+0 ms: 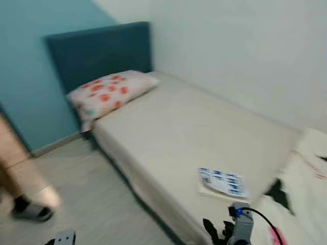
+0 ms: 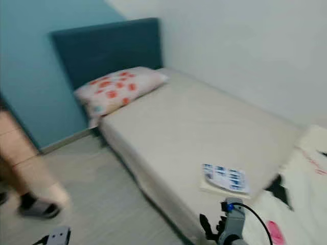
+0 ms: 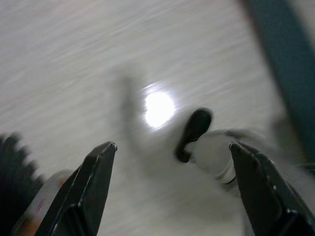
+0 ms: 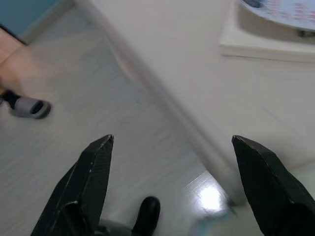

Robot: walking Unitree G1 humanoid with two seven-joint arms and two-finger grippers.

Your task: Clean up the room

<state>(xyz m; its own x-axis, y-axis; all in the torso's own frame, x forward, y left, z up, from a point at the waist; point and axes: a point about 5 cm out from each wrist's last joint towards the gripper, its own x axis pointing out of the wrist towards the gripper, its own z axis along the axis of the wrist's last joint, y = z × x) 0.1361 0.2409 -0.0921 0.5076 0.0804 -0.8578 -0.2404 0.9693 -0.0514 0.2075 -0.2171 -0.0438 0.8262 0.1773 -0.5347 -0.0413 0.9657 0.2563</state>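
Note:
A bed [image 1: 194,132] with a beige sheet stands against the white wall, its teal headboard [image 1: 99,51] at the far end. A white pillow with red flowers [image 1: 110,92] lies at its head. A book with a blue and white cover [image 1: 222,182] rests near the bed's front edge and shows in the right wrist view as the book [image 4: 275,24]. My right gripper [image 4: 172,142] hangs open over the floor beside the bed edge; its arm [image 1: 240,227] is low in the eye views. My left gripper [image 3: 172,147] is open above the pale floor.
A person's leg and slippered foot [image 1: 30,210] stand on the floor at the left. A white blanket with dark and pink marks [image 1: 301,204] lies at the bed's near right. Pale floor [image 1: 87,199] runs between the bed and the teal wall.

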